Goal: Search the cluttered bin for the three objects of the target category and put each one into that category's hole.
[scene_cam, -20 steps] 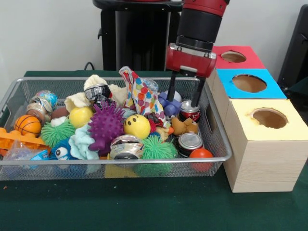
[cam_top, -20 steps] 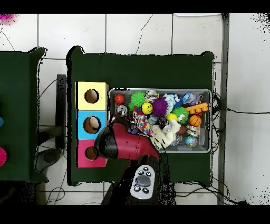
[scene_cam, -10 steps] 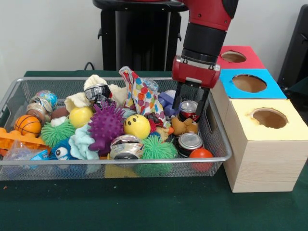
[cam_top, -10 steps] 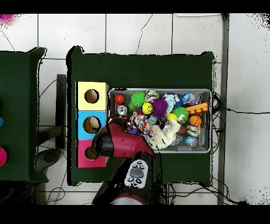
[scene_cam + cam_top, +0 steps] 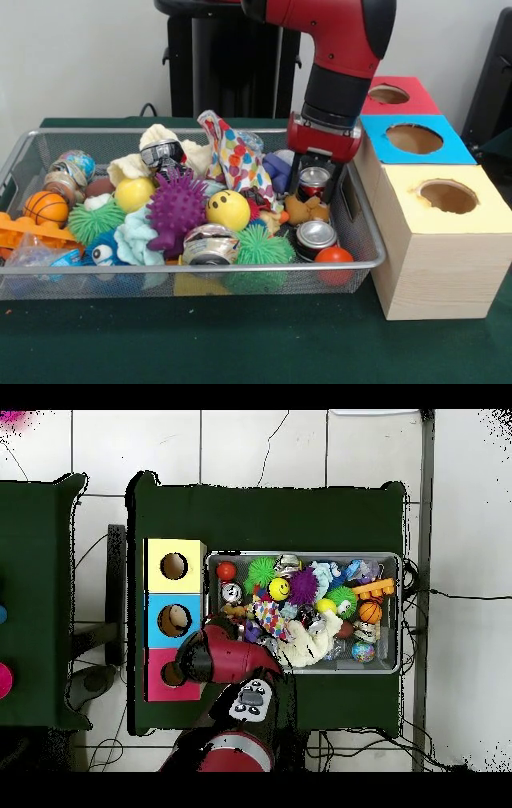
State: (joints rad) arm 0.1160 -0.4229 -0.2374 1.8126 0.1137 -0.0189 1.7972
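Note:
The silver wire-mesh bin (image 5: pixel 200 268) is full of toys; it also shows in the overhead view (image 5: pixel 403 614). A small brown teddy (image 5: pixel 306 210) lies near its right end, between two metal cans. My gripper (image 5: pixel 314 186) is open, low in the bin just behind the teddy, with its fingers (image 5: pixel 294 172) either side of a red can (image 5: pixel 314 181). A cream-tan plush (image 5: pixel 128 166) lies at the back left; it also shows in the overhead view (image 5: pixel 305 642). I see no orange tiger. The red-topped hole (image 5: pixel 388 94) is on the farthest box. In the overhead view the arm (image 5: pixel 215 656) hides the gripper.
The blue-topped hole (image 5: pixel 414 138) and the yellow-topped hole (image 5: pixel 448 195) are on the nearer boxes, right of the bin. A purple spiky ball (image 5: pixel 174 208), a yellow smiley ball (image 5: pixel 228 210), a second can (image 5: pixel 316 236) and a spotted cloth (image 5: pixel 236 160) crowd the bin around the gripper.
The gripper has moved down into the bin, from above the toys to straddling the red can. Its fingers have stayed open.

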